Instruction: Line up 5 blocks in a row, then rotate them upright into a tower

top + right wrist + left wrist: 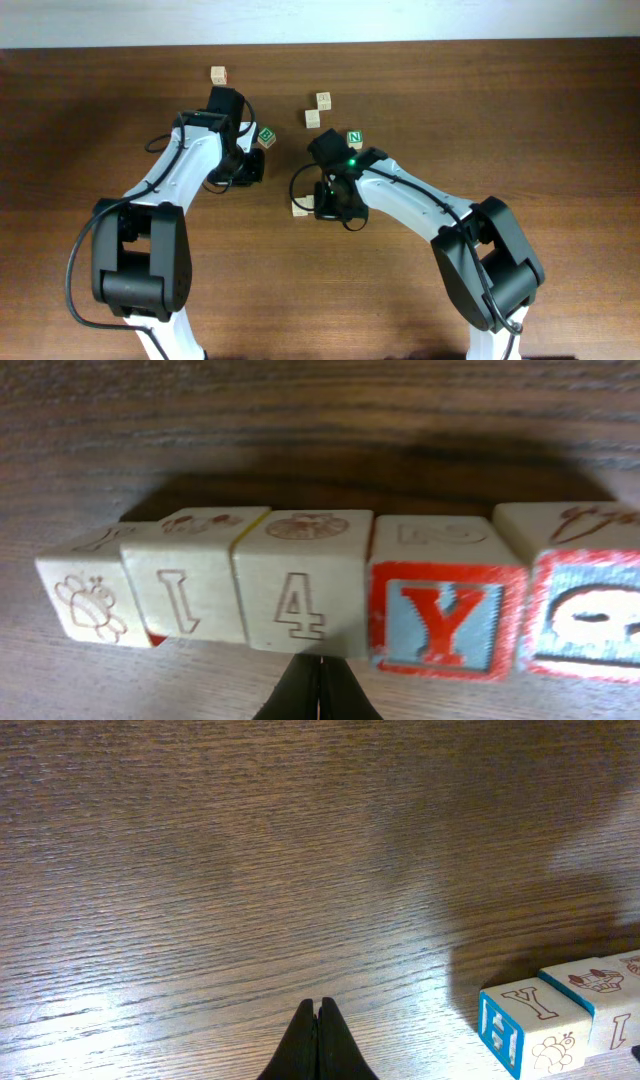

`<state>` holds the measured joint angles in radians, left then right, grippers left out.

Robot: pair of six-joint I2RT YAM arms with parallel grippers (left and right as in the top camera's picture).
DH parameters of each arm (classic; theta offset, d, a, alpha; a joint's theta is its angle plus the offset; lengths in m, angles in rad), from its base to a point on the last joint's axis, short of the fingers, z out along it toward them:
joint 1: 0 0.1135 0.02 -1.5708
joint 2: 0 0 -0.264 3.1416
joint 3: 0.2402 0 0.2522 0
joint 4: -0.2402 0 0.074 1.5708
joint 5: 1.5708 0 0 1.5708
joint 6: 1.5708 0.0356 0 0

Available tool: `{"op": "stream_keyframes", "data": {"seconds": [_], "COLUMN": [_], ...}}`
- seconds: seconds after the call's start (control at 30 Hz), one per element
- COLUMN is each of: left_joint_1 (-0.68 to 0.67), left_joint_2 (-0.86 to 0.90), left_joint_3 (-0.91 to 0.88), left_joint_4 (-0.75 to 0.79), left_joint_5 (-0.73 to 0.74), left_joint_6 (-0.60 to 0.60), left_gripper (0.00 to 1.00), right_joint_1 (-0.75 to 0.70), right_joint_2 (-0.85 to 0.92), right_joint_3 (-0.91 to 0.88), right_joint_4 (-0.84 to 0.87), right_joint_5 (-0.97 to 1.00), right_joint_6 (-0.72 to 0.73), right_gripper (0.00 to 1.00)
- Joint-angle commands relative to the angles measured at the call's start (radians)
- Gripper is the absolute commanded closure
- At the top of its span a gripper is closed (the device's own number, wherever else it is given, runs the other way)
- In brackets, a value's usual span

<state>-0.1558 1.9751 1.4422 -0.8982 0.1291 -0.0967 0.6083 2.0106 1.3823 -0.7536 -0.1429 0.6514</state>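
Observation:
In the right wrist view five blocks stand in a tight row on the wood. From left to right they are a bee block, a "1" block, a "4" block, a red Y block and a red-framed block. My right gripper is shut and empty, its tips right at the foot of the "4" block. My left gripper is shut on nothing over bare table. A block with a blue H face lies to its lower right, another block beside it. From overhead the arms hide most of the row; one end block shows.
A green B cube sits by the left arm and a green N cube by the right arm. Three loose tan cubes lie further back. The table's far edge meets a white wall.

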Motion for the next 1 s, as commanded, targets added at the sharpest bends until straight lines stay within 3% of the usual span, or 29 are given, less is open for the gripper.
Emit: {"op": "stream_keyframes", "data": {"seconds": [0.0, 0.2, 0.4, 0.47, 0.57, 0.6, 0.67, 0.7, 0.97], "left_joint_1": [0.000, 0.000, 0.000, 0.000, 0.000, 0.000, 0.000, 0.000, 0.000], "left_joint_2": [0.007, 0.007, 0.007, 0.007, 0.007, 0.007, 0.007, 0.007, 0.007], "left_joint_3": [0.014, 0.014, 0.014, 0.014, 0.014, 0.014, 0.014, 0.014, 0.014], "left_joint_4": [-0.004, -0.004, -0.004, -0.004, -0.003, -0.003, 0.002, 0.004, 0.035], "left_joint_5": [-0.003, -0.003, -0.003, -0.003, -0.003, -0.003, -0.003, -0.003, -0.003], "left_joint_6": [0.016, 0.016, 0.016, 0.016, 0.016, 0.016, 0.016, 0.016, 0.016], "left_gripper": [1.00, 1.00, 1.00, 1.00, 1.00, 1.00, 1.00, 1.00, 1.00], "right_joint_1": [-0.006, -0.016, -0.113, -0.182, -0.297, -0.320, -0.373, -0.390, -0.453], "right_joint_2": [0.004, -0.061, -0.191, -0.244, -0.318, -0.330, -0.344, -0.344, -0.332], "right_joint_3": [0.024, 0.120, 0.215, 0.257, 0.284, 0.284, 0.284, 0.284, 0.283], "right_joint_4": [0.002, -0.121, -0.230, -0.312, -0.398, -0.414, -0.460, -0.477, -0.488], "right_joint_5": [-0.043, -0.043, 0.045, 0.118, 0.137, 0.137, 0.137, 0.137, 0.137], "right_joint_6": [-0.049, -0.076, -0.143, -0.144, -0.158, -0.158, -0.158, -0.158, -0.158], "right_gripper": [0.96, 0.95, 0.93, 0.83, 0.61, 0.46, 0.06, 0.02, 0.02]}}
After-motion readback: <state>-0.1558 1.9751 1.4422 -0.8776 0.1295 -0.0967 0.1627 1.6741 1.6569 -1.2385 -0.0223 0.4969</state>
